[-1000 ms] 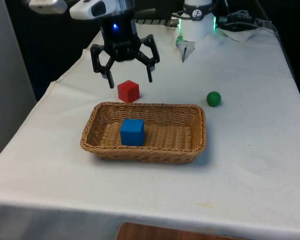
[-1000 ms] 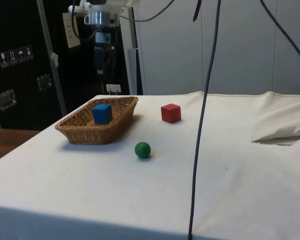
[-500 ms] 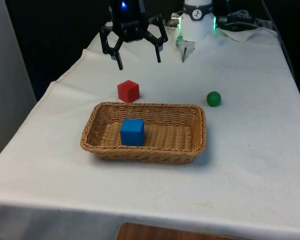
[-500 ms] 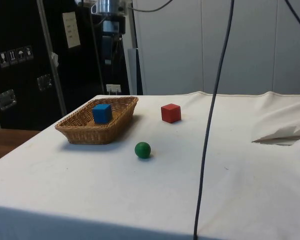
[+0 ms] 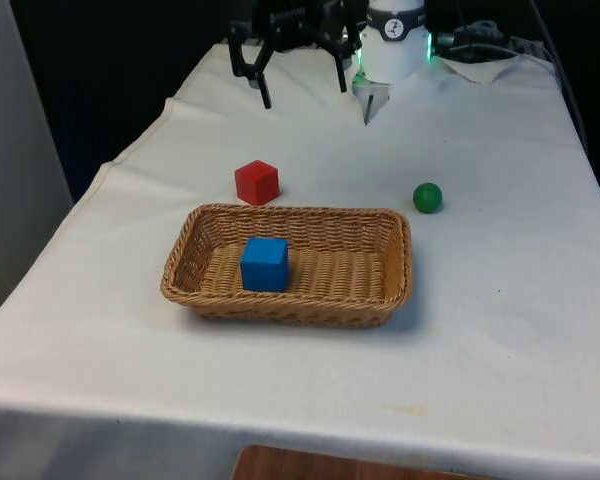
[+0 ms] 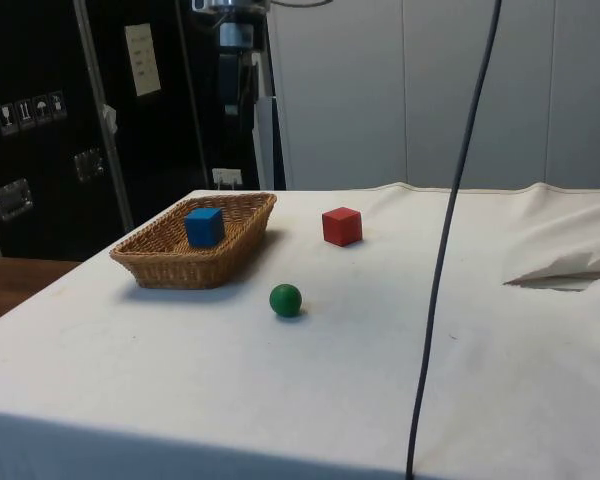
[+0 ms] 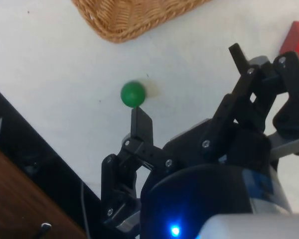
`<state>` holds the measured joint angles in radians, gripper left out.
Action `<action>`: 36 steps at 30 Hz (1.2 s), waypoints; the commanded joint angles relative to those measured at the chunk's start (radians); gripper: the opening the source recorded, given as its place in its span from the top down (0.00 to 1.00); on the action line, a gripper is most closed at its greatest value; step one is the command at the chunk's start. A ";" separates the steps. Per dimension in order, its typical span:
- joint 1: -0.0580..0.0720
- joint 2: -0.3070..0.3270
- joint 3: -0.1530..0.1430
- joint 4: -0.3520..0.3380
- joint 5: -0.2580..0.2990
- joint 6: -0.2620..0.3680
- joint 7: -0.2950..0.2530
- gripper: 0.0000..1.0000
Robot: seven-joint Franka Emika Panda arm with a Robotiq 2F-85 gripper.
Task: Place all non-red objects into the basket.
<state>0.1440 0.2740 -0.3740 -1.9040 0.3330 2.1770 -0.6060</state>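
Note:
A wicker basket (image 5: 404, 262) stands mid-table with a blue cube (image 5: 265, 264) inside it. Just behind its far left corner sits a red cube (image 5: 257, 182) on the cloth. A green ball (image 5: 427, 197) lies beyond the basket's far right corner. My gripper (image 5: 303, 88) hangs open and empty, high above the table, near the basket's far side. From the side I see the basket (image 6: 165, 268), blue cube (image 6: 204, 226), red cube (image 6: 341, 226) and green ball (image 6: 286, 299). From the wrist, the gripper (image 7: 187, 82) is spread, with the green ball (image 7: 133, 93) far below by one finger.
The robot's white base (image 5: 392, 50) stands at the far end beyond my gripper. A dark cable (image 6: 450, 230) hangs across the side view. Rumpled cloth (image 6: 570, 262) lies on that view's right. A brown wooden surface (image 5: 320, 466) sits below the table's near edge.
My gripper has risen and drawn back towards the table's far end, drifting to the front view's right, still open. The cubes, ball and basket have not moved.

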 commanded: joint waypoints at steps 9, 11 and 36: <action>0.008 -0.048 -0.005 -0.052 -0.075 0.031 0.044 0.00; 0.002 -0.043 0.000 -0.045 -0.065 0.016 0.034 0.00; 0.009 -0.165 0.056 -0.157 -0.131 0.028 0.118 0.00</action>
<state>0.1530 0.1090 -0.3180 -2.0610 0.2020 2.2050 -0.4880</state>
